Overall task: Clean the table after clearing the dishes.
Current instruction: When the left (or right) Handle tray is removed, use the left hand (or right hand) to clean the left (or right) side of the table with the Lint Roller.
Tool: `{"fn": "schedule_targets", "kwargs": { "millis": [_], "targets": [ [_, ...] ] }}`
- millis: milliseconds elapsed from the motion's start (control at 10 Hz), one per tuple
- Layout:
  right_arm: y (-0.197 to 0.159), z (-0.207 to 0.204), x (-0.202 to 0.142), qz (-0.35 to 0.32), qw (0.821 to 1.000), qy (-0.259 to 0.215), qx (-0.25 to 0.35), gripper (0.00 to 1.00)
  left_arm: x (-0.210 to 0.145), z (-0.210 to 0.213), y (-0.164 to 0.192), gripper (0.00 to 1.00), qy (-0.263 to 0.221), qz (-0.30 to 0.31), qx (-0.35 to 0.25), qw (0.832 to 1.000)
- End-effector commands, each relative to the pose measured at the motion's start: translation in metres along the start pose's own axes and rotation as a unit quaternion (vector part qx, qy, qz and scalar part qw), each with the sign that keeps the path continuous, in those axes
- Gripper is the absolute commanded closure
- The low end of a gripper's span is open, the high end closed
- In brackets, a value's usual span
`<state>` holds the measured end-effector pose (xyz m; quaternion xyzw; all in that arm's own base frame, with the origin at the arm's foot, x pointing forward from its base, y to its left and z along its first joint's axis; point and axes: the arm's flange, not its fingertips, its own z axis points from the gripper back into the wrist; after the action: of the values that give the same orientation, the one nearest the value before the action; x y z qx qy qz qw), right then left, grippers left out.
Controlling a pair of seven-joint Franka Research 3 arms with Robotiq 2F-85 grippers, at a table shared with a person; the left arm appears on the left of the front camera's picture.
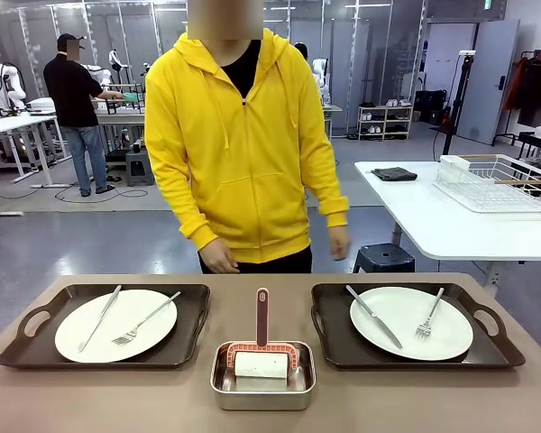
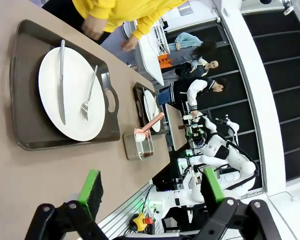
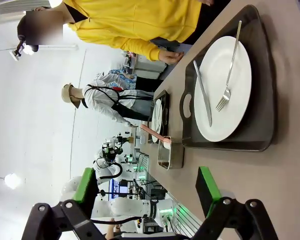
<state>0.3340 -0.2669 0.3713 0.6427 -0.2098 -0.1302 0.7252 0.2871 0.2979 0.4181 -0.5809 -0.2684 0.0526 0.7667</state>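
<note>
- Tan-brown tabletop (image 1: pixel 270 419) fills the bottom of the front view. A person (image 1: pixel 243 153) in a yellow hoodie stands at its far edge, hands (image 1: pixel 218 257) hanging just above it.
- Lower left of the frame: a dark brown handled tray (image 1: pixel 191 316) carries a round white plate (image 1: pixel 149 343), with a silver knife (image 1: pixel 100 318) and fork (image 1: pixel 147 317) lying across it.
- Lower right: a second tray (image 1: pixel 329 352) holds a second plate (image 1: pixel 406 311), likewise with a knife and fork on it.
- Bottom centre, between the trays and apart from both: a small steel pan (image 1: pixel 261 395) holding what looks like a lint roller (image 1: pixel 261 363), its pink handle pointing toward the person.
- Left pincer (image 2: pixel 151 186), in the left wrist view, has its green-padded jaws apart with nothing between them and hangs above the bare tabletop.
- Right pincer (image 3: pixel 146 184), in the right wrist view, is likewise spread wide and holds nothing.
</note>
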Motion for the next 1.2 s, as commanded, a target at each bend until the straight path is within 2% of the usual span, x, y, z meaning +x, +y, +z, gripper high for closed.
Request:
{"fn": "schedule_targets", "kwargs": {
  "millis": [0,1100],
  "targets": [
    [0.0033,-0.0014,-0.0003,0.003,1.0,0.002,0.002,0.0,0.0,0.0018,-0.0004,0.0,0.0,-0.003,-0.001,1.0],
    [0.0033,-0.0014,-0.0003,0.003,1.0,0.002,0.002,0.0,0.0,0.0018,-0.0004,0.0,0.0,-0.003,-0.001,1.0]
  ]
}}
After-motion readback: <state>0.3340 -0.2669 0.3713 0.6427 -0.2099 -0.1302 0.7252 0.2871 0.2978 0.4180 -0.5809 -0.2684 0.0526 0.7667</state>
